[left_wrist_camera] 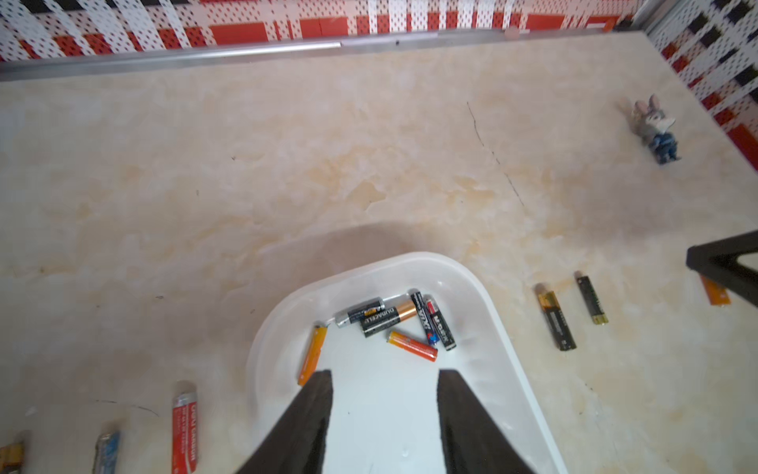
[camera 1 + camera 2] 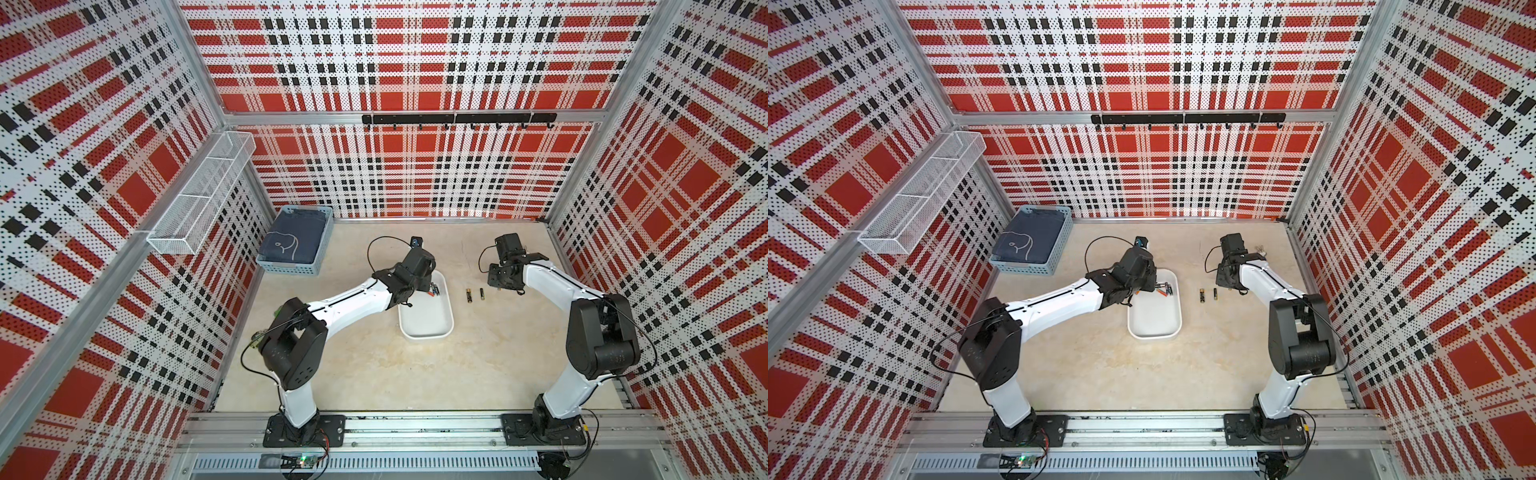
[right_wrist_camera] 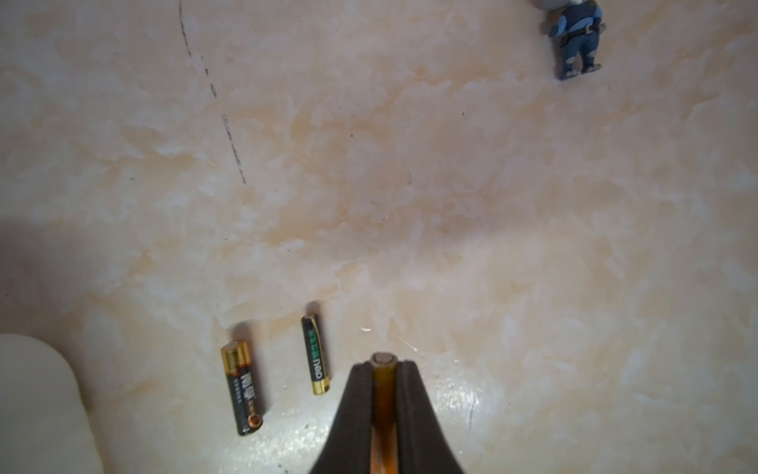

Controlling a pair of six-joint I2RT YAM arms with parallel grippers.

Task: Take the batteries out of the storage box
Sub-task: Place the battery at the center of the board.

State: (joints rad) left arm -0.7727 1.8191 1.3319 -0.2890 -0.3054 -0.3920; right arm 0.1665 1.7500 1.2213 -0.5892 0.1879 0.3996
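The white storage box (image 2: 428, 328) (image 2: 1154, 328) lies mid-table. Several batteries (image 1: 393, 320), black, gold and orange, lie at its far end. My left gripper (image 1: 385, 377) hangs open over the box floor (image 1: 381, 418), with nothing between its fingers. An orange battery (image 1: 313, 353) lies just ahead of one fingertip. Two black-and-gold batteries (image 3: 244, 390) (image 3: 316, 355) lie on the table right of the box, seen also in a top view (image 2: 468, 294). My right gripper (image 3: 383, 369) is shut on an orange battery (image 3: 384, 394), low over the table beside them. Three more batteries (image 1: 184, 431) lie left of the box.
A small rabbit figurine (image 1: 656, 129) (image 3: 578, 37) lies near the back right corner. A light-blue basket with dark cloth (image 2: 295, 245) sits back left. A white wire-mesh shelf (image 2: 203, 191) hangs on the left wall, and a black hook rail (image 2: 457, 119) on the back wall.
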